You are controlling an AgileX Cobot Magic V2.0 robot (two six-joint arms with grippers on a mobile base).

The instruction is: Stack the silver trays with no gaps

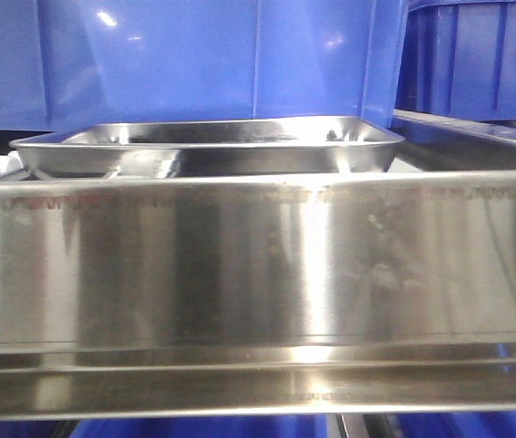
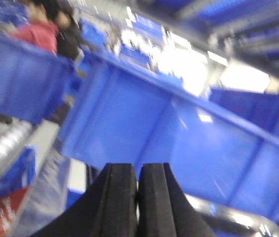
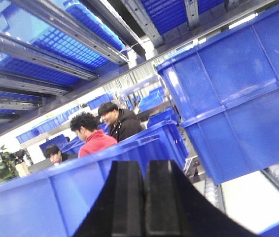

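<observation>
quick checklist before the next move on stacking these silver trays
1. left gripper empty: ok, shut on nothing.
2. right gripper empty: ok, shut on nothing.
3. jaws opened for a grasp: not ok, both are closed.
4. silver tray located: ok, sits level behind the shelf rail, in front of the blue bin.
5. second tray to stack: cannot tell, only one shows clearly.
</observation>
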